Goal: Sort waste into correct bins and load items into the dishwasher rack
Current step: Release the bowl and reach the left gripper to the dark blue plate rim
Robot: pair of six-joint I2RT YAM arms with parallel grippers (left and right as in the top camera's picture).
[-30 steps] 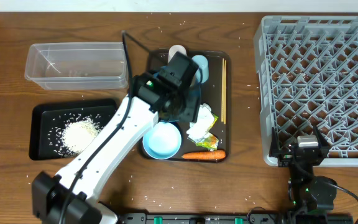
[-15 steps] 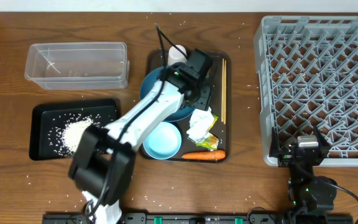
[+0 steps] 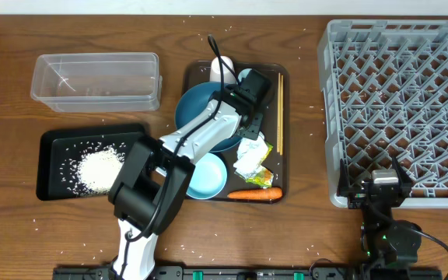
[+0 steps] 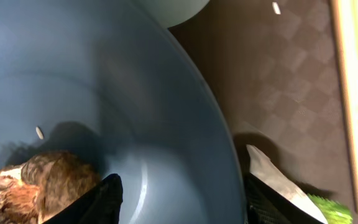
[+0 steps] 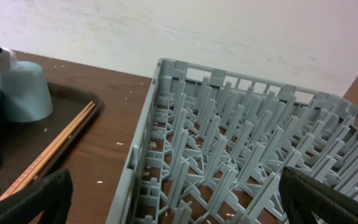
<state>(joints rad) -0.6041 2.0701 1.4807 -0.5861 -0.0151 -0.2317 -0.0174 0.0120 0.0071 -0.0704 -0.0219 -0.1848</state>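
My left gripper (image 3: 247,127) is open at the right rim of the dark-blue dish (image 3: 197,109) on the brown tray. In the left wrist view the gripper (image 4: 185,194) straddles that rim: one finger (image 4: 107,199) is inside the dish (image 4: 104,81) and the other is outside. A small brown food lump (image 4: 36,186) lies in the dish beside the inner finger. The tissue (image 3: 249,158), wrapper (image 3: 261,176) and carrot (image 3: 255,194) lie to the right. My right gripper (image 5: 179,208) stands wide open and empty beside the dishwasher rack (image 5: 241,143).
The light-blue bowl (image 3: 206,175), white cup (image 3: 220,66), pale-blue cup (image 3: 247,76) and chopsticks (image 3: 280,113) share the brown tray (image 3: 271,84). The black tray (image 3: 49,155) holds rice (image 3: 99,167); the clear tub (image 3: 96,78) stands behind it. The rack (image 3: 403,101) fills the right.
The left arm has come down to the dark-blue dish's right rim, and its jaws have narrowed a little. The right arm has not moved.
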